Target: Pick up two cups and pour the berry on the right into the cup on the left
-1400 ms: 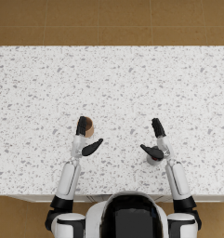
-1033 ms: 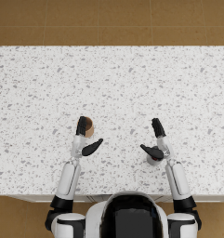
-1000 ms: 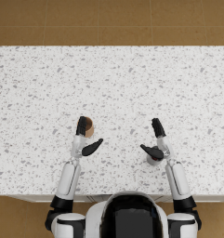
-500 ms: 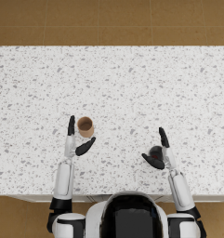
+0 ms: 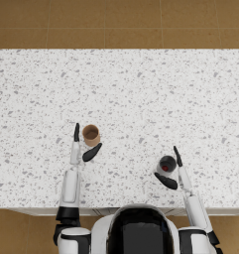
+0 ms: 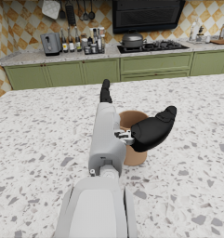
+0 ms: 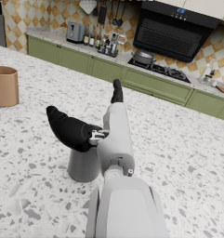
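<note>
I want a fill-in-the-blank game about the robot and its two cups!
The cup by the left hand is colored ____.
The grey cup stands by the ____ hand.
Inside the grey cup lies something colored ____.
Both cups stand on the speckled ____.

Missing words: brown, right, red, table

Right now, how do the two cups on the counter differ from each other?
The brown cup is tan, the grey cup dark grey. The brown cup looks empty in the head view; the grey cup shows something red inside. The brown cup stands by the left hand, the grey cup by the right hand, nearer the robot. Both stand upright on the speckled counter, each between a hand's open fingers, not yet lifted.
</note>
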